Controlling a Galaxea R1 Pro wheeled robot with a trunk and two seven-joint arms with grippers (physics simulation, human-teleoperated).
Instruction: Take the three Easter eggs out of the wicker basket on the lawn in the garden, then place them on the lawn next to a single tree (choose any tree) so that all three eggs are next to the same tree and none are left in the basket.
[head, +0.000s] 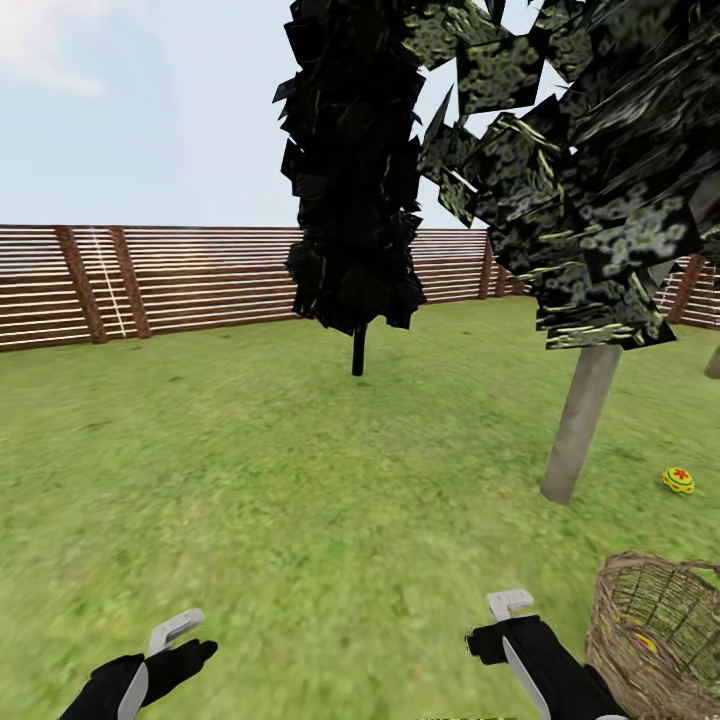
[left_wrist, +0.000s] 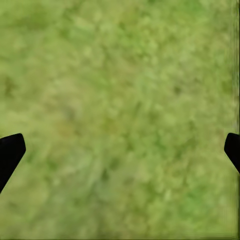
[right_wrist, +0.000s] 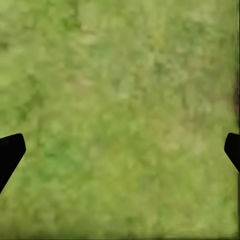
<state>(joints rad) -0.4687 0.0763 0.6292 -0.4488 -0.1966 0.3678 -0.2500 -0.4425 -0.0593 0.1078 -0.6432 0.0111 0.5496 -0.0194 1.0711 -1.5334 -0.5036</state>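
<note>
fence (head: 200, 280): brown slats (white rails) | sky (head: 130, 110): pale blue | black tree (head: 355, 170): mid-yard

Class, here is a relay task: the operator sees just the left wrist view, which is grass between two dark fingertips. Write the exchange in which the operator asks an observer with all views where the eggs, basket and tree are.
Operator: Is any egg out of the basket?
Observer: Yes. One egg lies on the lawn, just right of the pale trunk of the tree.
Operator: Where is the basket?
Observer: The basket stands at the head view's lower right, close beside the right gripper. Something yellow shows through its weave.
Operator: Does the right gripper hold anything?
Observer: No. Its jaws are wide apart over bare grass.
Operator: And mine?
Observer: The left gripper is open too, low at the left, far from the basket.
</note>
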